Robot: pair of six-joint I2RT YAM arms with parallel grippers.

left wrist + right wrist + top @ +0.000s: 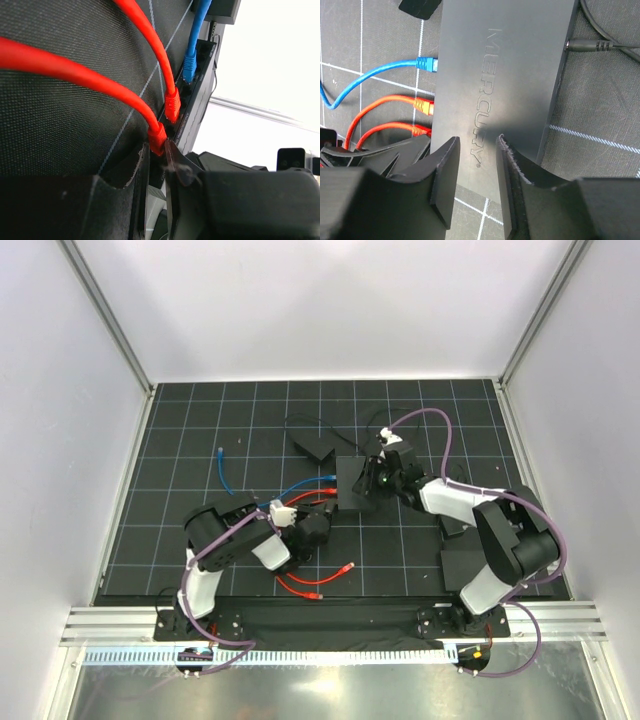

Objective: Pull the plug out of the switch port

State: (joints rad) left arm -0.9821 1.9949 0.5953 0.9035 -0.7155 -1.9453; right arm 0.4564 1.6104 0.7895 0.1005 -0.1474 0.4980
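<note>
The switch (352, 485) is a flat matte-black box lying mid-table, marked MERCURY on top in the right wrist view (505, 75). A blue plug (426, 64) and two red plugs (422, 105) sit in the sockets on its left edge. My left gripper (316, 526) comes in from the left. In the left wrist view (156, 147) its jaws are closed on the nearest red plug (158, 137), which is seated in the port. My right gripper (376, 478) stands over the switch top (477, 145), jaws slightly apart with nothing between them.
A small black power brick (314, 446) with a thin cord lies behind the switch, and its barrel plug (585, 46) enters the switch's right side. Loose red cable (320, 585) lies near front. A loose blue cable end (220, 454) lies left. Black plates (470, 565) lie right.
</note>
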